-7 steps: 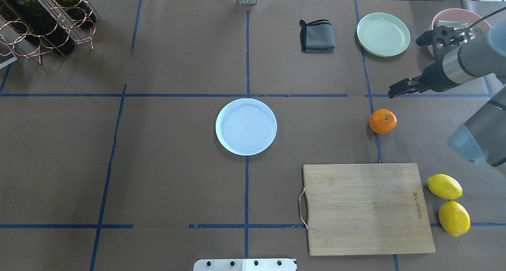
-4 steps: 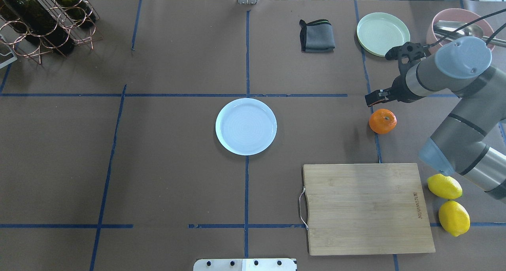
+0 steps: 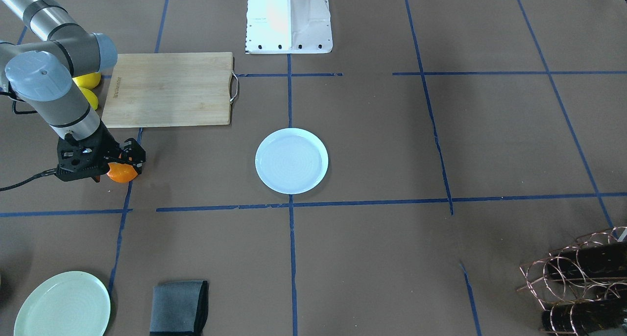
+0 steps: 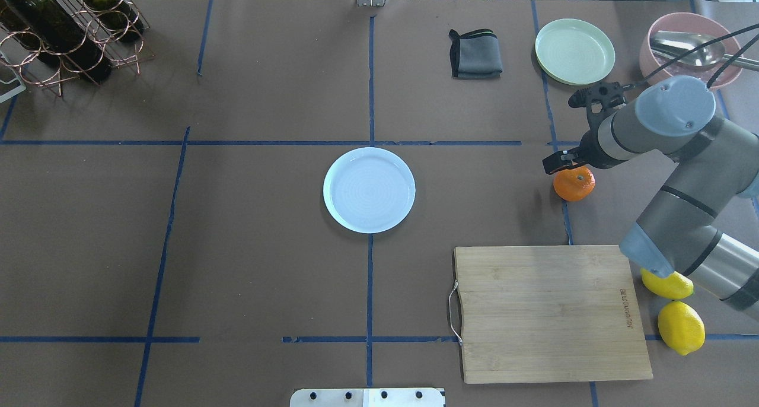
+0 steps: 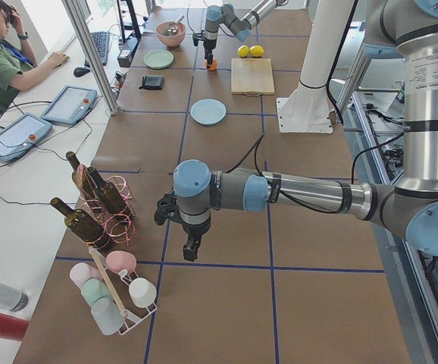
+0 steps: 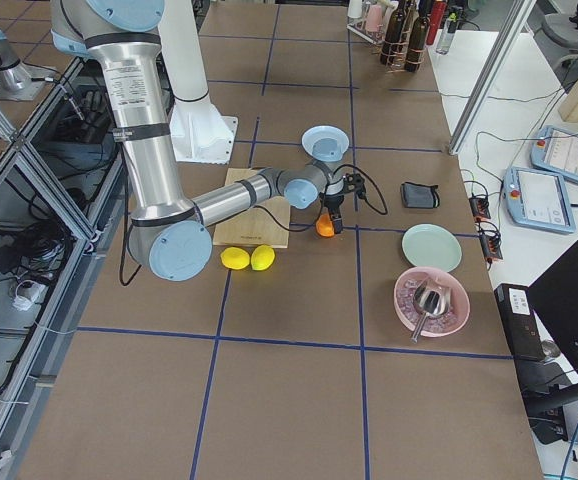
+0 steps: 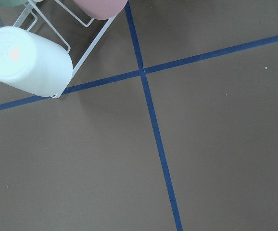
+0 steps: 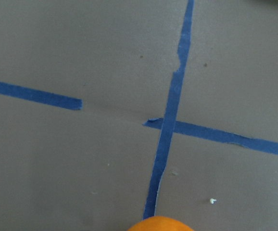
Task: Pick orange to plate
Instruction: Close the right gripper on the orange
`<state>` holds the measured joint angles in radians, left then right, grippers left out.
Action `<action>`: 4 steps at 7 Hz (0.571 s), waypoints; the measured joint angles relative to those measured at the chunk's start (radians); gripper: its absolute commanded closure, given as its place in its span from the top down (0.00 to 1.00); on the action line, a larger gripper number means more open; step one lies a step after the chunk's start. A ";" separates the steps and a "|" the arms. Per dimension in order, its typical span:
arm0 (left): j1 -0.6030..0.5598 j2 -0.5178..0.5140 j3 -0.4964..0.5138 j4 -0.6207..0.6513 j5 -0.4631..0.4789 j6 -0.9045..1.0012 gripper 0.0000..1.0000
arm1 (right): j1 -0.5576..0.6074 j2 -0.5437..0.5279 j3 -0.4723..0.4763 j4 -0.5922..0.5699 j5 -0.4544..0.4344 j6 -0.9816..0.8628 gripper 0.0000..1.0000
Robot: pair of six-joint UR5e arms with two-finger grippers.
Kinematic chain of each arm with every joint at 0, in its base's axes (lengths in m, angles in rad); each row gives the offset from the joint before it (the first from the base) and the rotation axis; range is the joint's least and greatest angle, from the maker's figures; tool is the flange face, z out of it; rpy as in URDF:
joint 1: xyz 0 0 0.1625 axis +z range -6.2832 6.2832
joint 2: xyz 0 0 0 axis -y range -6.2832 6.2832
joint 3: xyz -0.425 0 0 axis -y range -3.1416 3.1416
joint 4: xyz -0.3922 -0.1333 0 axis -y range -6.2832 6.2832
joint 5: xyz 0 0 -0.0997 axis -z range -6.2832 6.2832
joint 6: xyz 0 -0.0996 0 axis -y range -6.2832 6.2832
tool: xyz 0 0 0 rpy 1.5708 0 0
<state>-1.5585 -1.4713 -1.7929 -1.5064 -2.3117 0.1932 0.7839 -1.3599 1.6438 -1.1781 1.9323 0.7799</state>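
Observation:
The orange rests on the brown table at the right, on a blue tape line. My right gripper hangs over its far-left side, fingers pointing down. In the front-facing view the right gripper stands open, low over the orange, with a finger on either side. The right wrist view catches only the orange's top at the bottom edge. The pale bluish-white plate lies empty at the table's centre, well left of the fruit. My left gripper shows only in the exterior left view; I cannot tell its state.
A wooden cutting board lies near the orange, with two lemons at its right. A mint-green plate, grey cloth and pink bowl sit at the far right. A wine rack stands far left.
My right arm has swung in from the right and lowered, bringing the gripper from beyond the orange to just over it. Orange and plate have not moved.

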 measured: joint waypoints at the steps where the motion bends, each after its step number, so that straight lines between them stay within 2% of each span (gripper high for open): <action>1: 0.000 -0.002 -0.001 0.000 0.000 0.000 1.00 | -0.004 -0.006 -0.003 0.000 -0.002 0.000 0.77; 2: 0.000 -0.004 -0.001 0.000 0.000 0.000 1.00 | -0.005 -0.010 -0.003 0.000 -0.002 -0.001 0.36; 3: 0.000 -0.006 -0.001 0.000 0.000 0.000 1.00 | -0.006 -0.012 -0.002 0.000 0.000 -0.001 0.11; 4: 0.000 -0.007 -0.001 0.000 -0.001 -0.001 1.00 | -0.008 -0.012 0.003 -0.001 0.005 0.000 0.09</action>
<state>-1.5585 -1.4782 -1.7942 -1.5064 -2.3127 0.1926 0.7754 -1.3718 1.6469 -1.1793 1.9378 0.7799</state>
